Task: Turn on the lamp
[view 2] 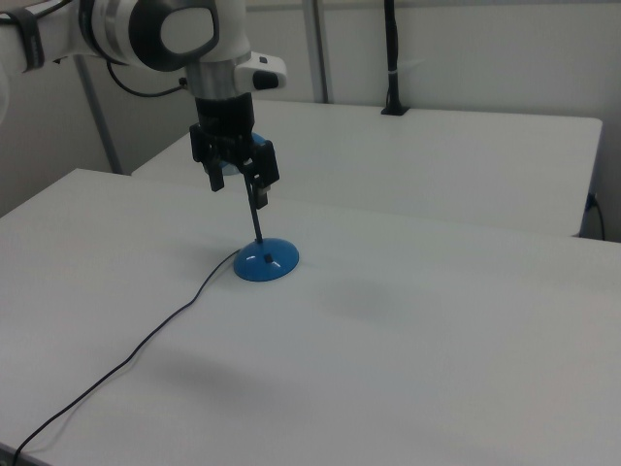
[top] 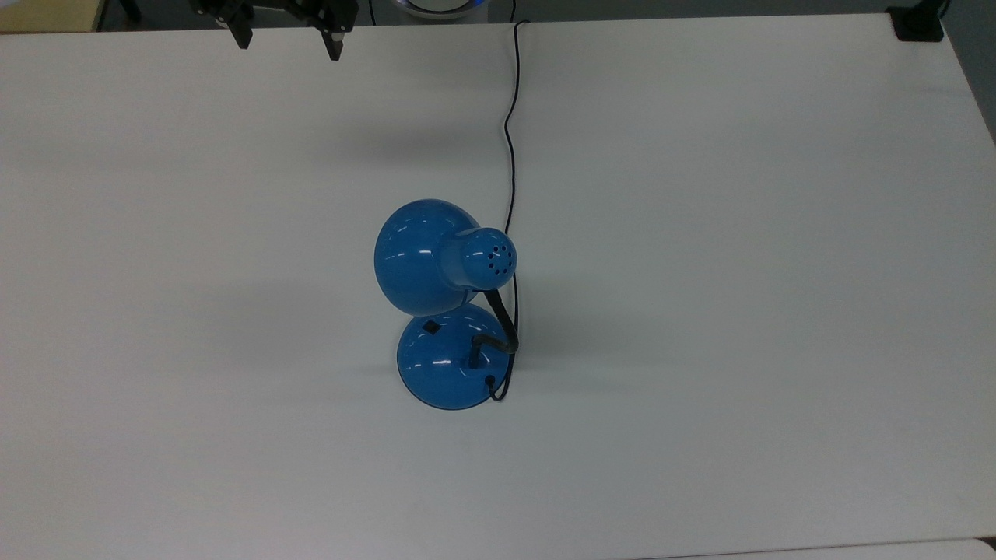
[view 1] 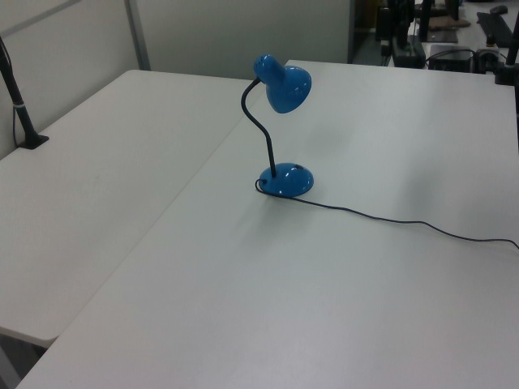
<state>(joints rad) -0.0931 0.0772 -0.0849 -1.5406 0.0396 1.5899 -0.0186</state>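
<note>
The lamp stands mid-table, unlit. In the top view its glossy blue dome shade [top: 424,257] overhangs the round base [top: 447,362], and a small black switch [top: 429,327] sits on the base's upper left. The black neck [top: 502,323] bends on the top view's right, and the thin cord [top: 510,155] runs to the far edge. In the left view the lamp [view 1: 285,180] is upright with its shade [view 1: 285,86] tilted down. My gripper [top: 286,39] is open and empty at the top view's upper left, far from the lamp. In the right view the gripper [view 2: 239,187] hangs in front of the lamp's shade, above the base [view 2: 267,260].
A black clamp [top: 918,23] sits at the table's corner on the top view's upper right. A second white table [view 1: 89,186] adjoins on the left view's left, with a black pole [view 1: 20,109] on it. The cord [view 1: 405,223] trails across the table.
</note>
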